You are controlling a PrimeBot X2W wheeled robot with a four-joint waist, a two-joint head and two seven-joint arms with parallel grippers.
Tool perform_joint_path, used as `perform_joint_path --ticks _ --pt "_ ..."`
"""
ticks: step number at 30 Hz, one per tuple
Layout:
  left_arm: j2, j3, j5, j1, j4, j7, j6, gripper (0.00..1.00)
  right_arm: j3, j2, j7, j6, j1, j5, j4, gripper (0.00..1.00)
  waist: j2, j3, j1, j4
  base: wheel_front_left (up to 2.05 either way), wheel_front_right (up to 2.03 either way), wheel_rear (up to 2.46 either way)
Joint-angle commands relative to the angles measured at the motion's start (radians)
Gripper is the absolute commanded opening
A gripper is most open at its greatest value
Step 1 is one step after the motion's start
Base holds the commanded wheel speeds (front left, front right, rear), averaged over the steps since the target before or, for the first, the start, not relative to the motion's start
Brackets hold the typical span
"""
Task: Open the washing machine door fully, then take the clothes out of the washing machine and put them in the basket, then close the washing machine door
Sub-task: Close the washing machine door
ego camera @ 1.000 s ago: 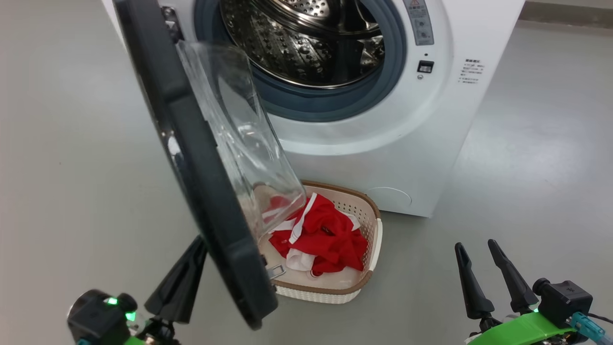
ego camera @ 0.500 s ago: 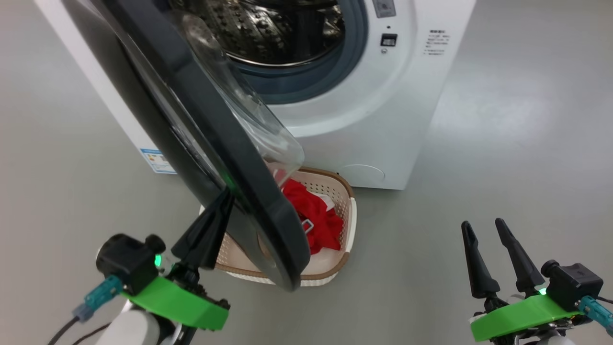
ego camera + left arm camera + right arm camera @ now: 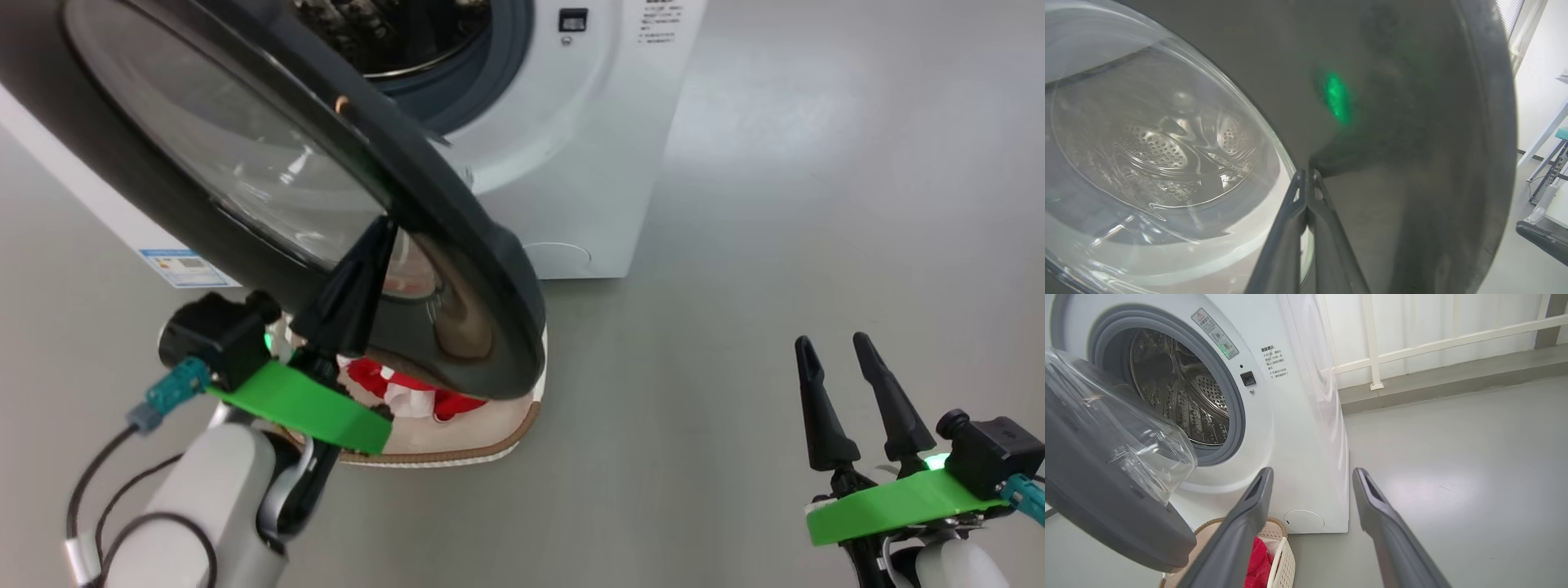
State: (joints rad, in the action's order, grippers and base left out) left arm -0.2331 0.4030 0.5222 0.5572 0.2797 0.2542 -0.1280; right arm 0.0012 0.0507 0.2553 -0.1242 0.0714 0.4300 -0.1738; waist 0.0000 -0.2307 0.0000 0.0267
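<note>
The washing machine door [image 3: 269,188] stands partly swung in front of the washing machine [image 3: 588,139], its outer glass facing me. My left gripper [image 3: 384,233] is shut, its tips pressed against the door's outer face near the glass edge [image 3: 1306,175]. The steel drum [image 3: 1180,396] looks bare. Red and white clothes [image 3: 408,392] lie in the cream basket [image 3: 457,445] on the floor under the door; the door hides most of the basket. My right gripper [image 3: 833,347] hangs open over the floor at the lower right, holding nothing; its fingers [image 3: 1249,514] frame the machine's corner.
Grey floor spreads wide to the right of the machine. A white railing [image 3: 1412,347] and curtain run along the back wall. A table leg [image 3: 1547,134] and a dark chair base [image 3: 1541,237] stand beyond the door's edge.
The door has swung toward the machine with my shut left gripper against its outer face. The head camera has turned, shifting the whole scene. The right gripper stays open and has moved a little.
</note>
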Motion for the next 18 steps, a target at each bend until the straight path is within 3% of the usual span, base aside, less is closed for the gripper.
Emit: perform_joint_path --ticks 1,18 --pt "-0.012 -0.036 -0.001 0.057 -0.018 0.008 -0.003 0.0 0.016 0.0 0.006 -0.007 0.032 0.004 0.029 1.0 0.0 -0.029 0.0 -0.031 0.0 0.0 0.0" --pt "0.007 -0.068 0.003 0.301 0.155 0.008 -0.003 0.0 0.009 0.0 0.006 -0.007 0.08 0.059 0.037 1.0 0.0 -0.11 0.0 -0.149 0.0 0.0 0.0"
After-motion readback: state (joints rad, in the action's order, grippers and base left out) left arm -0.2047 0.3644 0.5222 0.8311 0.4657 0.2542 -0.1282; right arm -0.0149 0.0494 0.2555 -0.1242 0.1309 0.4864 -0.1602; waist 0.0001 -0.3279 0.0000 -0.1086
